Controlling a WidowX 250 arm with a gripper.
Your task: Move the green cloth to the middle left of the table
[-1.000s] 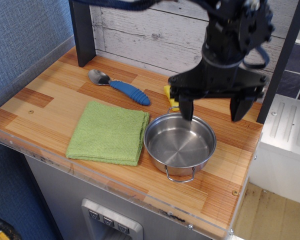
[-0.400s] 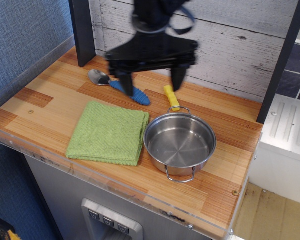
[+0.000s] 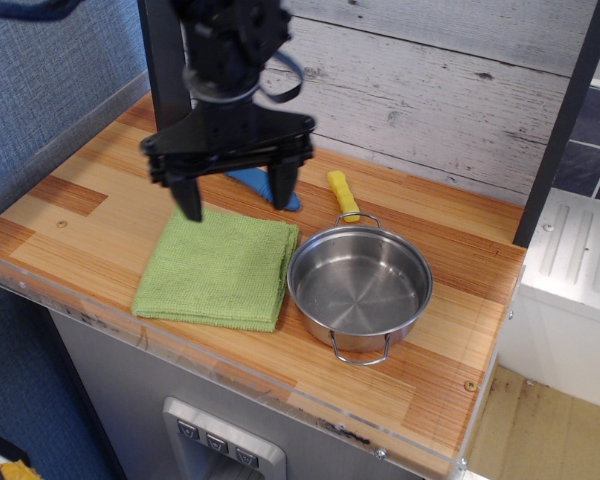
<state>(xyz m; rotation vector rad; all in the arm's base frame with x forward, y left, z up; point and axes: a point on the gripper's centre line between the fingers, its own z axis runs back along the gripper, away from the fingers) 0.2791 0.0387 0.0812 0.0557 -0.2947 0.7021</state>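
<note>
The green cloth [image 3: 218, 269] lies flat and folded near the front of the wooden table [image 3: 80, 215], its right edge against the steel pot [image 3: 360, 286]. My gripper [image 3: 235, 199] hangs open just above the cloth's far edge, its two dark fingers spread wide, one finger [image 3: 189, 198] over the cloth's back left corner and the other near its back right. The gripper holds nothing.
A blue-handled spoon [image 3: 255, 183] lies behind the cloth, mostly hidden by the gripper. A yellow handle [image 3: 342, 195] lies behind the pot. A dark post [image 3: 163, 70] stands at the back left; a whitewashed plank wall runs behind. A clear plastic lip [image 3: 230, 365] edges the table front.
The gripper has swept from above the pot at the right, leftward past the spoon, to above the cloth's far edge, staying open. Cloth and pot have not moved.
</note>
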